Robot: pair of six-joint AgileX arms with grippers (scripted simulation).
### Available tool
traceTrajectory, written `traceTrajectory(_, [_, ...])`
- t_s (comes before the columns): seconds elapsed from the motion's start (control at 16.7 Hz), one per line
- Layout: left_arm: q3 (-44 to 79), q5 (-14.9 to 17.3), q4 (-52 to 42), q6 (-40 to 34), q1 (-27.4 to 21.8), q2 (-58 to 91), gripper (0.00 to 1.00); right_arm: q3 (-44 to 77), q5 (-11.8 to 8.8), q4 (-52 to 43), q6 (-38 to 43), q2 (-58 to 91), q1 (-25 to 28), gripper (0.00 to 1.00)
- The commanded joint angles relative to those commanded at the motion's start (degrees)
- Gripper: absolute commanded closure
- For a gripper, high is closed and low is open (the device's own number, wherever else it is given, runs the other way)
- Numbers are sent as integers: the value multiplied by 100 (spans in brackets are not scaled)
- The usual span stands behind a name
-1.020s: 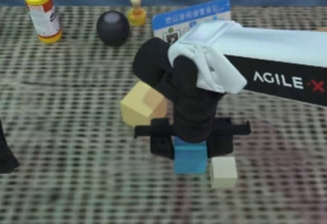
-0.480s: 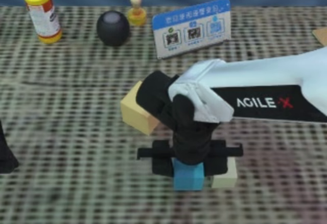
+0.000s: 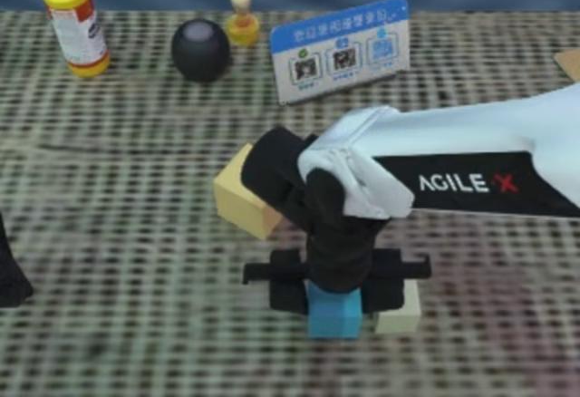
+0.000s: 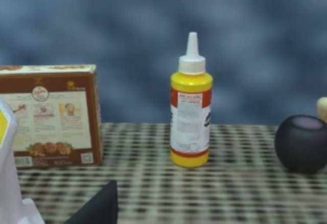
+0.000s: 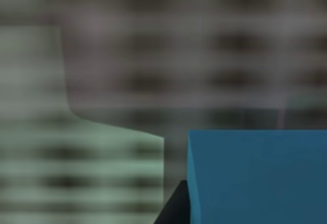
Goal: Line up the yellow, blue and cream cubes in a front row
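Note:
My right gripper (image 3: 335,297) reaches down near the table's front edge, shut on the bright blue cube (image 3: 333,315). The blue cube sits right beside the small cream cube (image 3: 401,317), which lies on its right and is partly covered by the gripper. In the right wrist view a dark fingertip (image 5: 176,208) presses against the side of the blue cube (image 5: 255,178). Behind and to the left stands the large pale yellow cube (image 3: 237,199), half hidden under the right arm. My left gripper (image 3: 9,275) is parked at the table's left edge; one dark finger (image 4: 99,206) shows.
Along the back stand a white-capped yellow bottle (image 3: 74,21), a black ball (image 3: 200,49), a small wooden peg figure (image 3: 241,18) and a blue-and-white sign card (image 3: 340,48). A brown box (image 4: 48,114) appears in the left wrist view.
The right gripper carried the blue cube toward the front edge and down next to the cream cube, then held still over the last half second. The left arm has not moved.

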Motion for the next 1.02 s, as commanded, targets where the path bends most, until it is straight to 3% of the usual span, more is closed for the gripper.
traceTrajectory(0.48, [0, 0, 0, 0, 0, 0, 0, 0, 0, 0, 0, 0, 0, 2])
traceTrajectory(1.02, [0, 0, 0, 0, 0, 0, 0, 1, 0, -1, 0, -5, -10, 0])
